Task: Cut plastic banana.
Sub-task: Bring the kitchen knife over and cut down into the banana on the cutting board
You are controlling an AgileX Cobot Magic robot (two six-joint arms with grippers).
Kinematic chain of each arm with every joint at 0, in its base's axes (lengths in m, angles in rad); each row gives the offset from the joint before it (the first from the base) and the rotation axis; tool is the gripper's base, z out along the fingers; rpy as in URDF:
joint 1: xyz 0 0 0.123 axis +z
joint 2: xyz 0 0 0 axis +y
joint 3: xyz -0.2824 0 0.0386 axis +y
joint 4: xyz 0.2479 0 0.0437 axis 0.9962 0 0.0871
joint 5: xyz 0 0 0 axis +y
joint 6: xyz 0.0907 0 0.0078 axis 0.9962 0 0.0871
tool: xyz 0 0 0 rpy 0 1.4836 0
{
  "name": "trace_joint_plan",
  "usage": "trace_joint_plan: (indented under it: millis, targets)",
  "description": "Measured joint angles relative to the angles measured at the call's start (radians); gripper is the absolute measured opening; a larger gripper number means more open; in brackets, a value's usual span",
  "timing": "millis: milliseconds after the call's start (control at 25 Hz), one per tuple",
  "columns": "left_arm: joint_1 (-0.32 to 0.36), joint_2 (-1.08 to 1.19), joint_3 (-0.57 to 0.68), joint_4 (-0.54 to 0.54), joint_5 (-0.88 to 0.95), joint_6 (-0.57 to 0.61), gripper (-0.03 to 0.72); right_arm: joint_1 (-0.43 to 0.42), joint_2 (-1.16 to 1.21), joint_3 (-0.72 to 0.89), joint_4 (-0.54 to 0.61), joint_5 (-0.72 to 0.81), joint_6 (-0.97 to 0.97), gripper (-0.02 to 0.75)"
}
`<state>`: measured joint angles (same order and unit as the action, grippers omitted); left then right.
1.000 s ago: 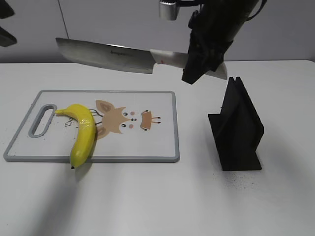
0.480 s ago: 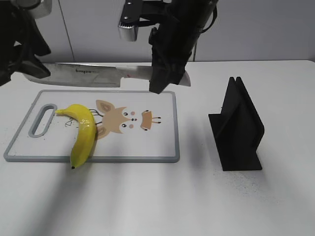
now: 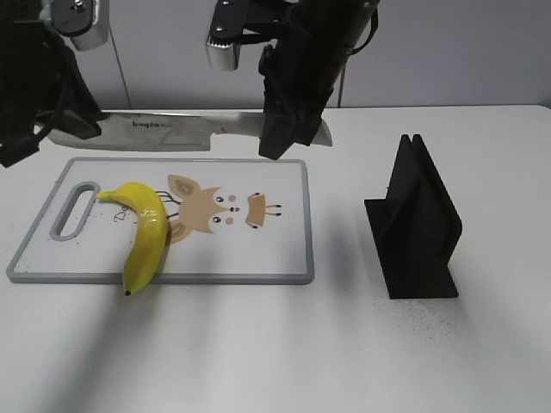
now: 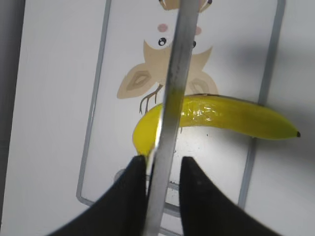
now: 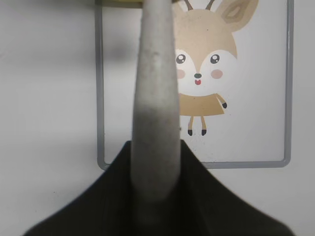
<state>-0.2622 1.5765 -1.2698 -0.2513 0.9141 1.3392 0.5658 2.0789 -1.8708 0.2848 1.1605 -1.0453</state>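
Knife held level above the cutting board, right arm at the handle, left arm at the blade.

Nearest on the white worktop [image 3: 258, 344], the plastic banana [image 3: 145, 232] lies on the left part of the cutting board [image 3: 258, 249], its dark tip hanging just over the front edge; a black slotted stand [image 3: 417, 224] sits well apart to the right. Farther back, the knife [image 3: 172, 131] hangs level, blade upright, over the board's far edge — the right gripper [image 3: 288, 129] has its fingers clamped on the handle, while the left gripper [image 4: 162, 167] has its fingers [image 4: 135, 196] close on either side of the blade's tip end, seen edge-on over the banana.
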Motion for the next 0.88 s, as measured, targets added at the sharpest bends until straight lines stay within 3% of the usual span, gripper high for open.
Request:
trace_joint_plan:
  millis: [80,200,880]
  targets:
    - [0.000,0.000,0.000,-0.011,-0.007,0.000,0.117,0.000,0.005,0.000,0.000,0.000,-0.005,0.178]
    - [0.000,0.011,0.000,-0.015,0.005,0.005,0.033,0.000,0.019,0.000,0.002,-0.003,-0.016,0.179]
    - [0.001,0.140,0.008,-0.010,-0.056,0.009,0.016,0.000,0.091,0.000,-0.022,-0.067,-0.027,0.179]
